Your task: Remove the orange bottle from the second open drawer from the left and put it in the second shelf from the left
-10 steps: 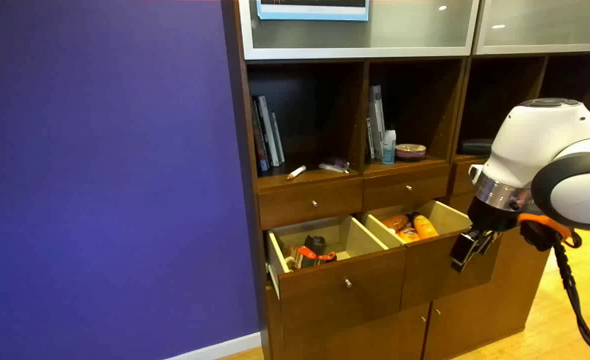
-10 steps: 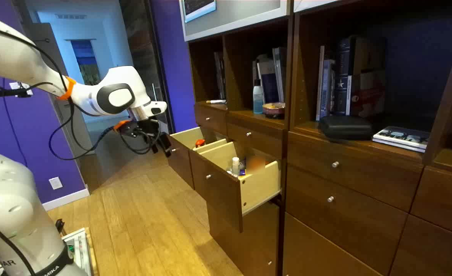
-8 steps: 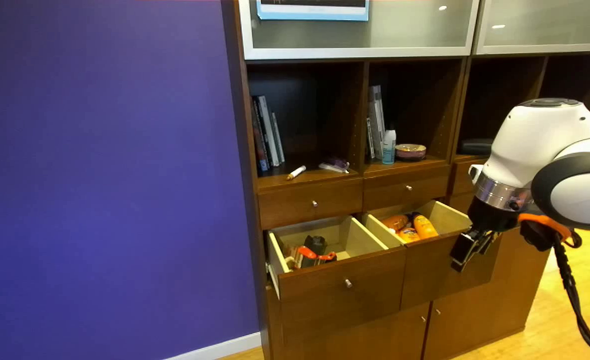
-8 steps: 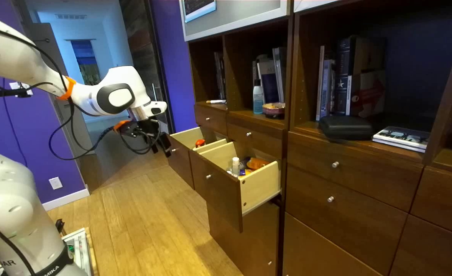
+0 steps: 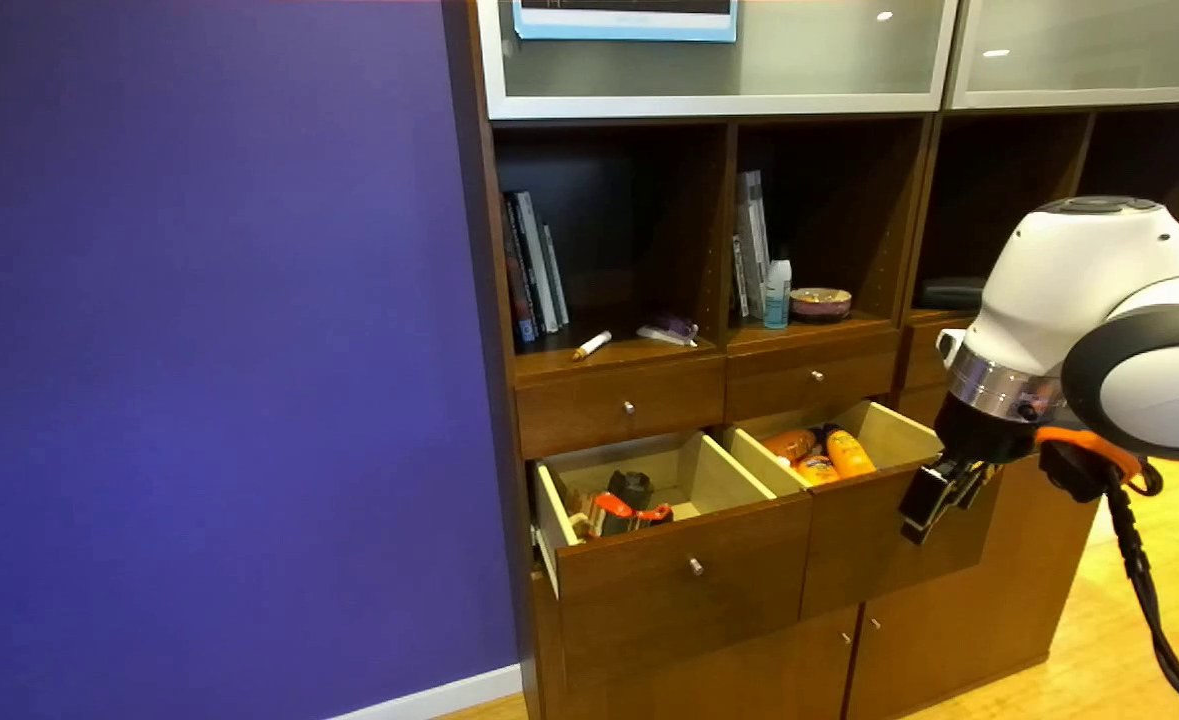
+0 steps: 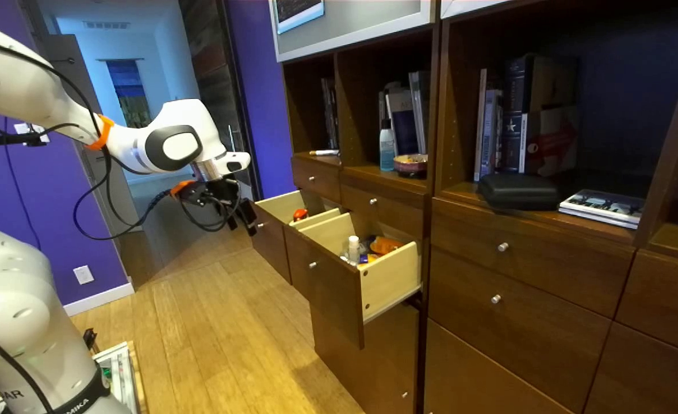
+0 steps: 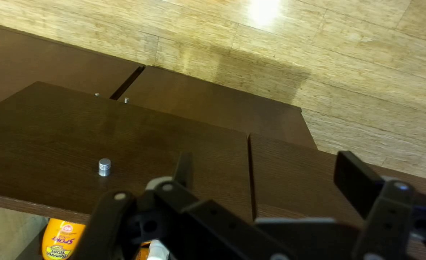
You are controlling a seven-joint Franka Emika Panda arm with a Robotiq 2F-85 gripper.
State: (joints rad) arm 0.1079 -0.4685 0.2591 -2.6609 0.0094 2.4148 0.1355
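Pincer (image 7: pixel 265 172) with its fingers spread wide apart, at the end of a white robot arm (image 5: pixel 1059 280), in front of two pulled-out drawers (image 7: pixel 184 133); in the wrist view, the seam (image 7: pixel 252 177) between the drawer fronts shows between them. Inside the second drawer (image 5: pixel 854 545) from the left, dark brown with a pale inner box, an orange bottle (image 5: pixel 849 453) lies tilted among other orange ones; which one the task means cannot be told. The leftmost drawer (image 5: pixel 649 590) holds black and red objects (image 5: pixel 630 488). Above and farther back, the second shelf (image 5: pixel 829 200) from the left holds books (image 5: pixel 752 245), a blue bottle (image 5: pixel 777 295) and a bowl (image 5: pixel 820 304).
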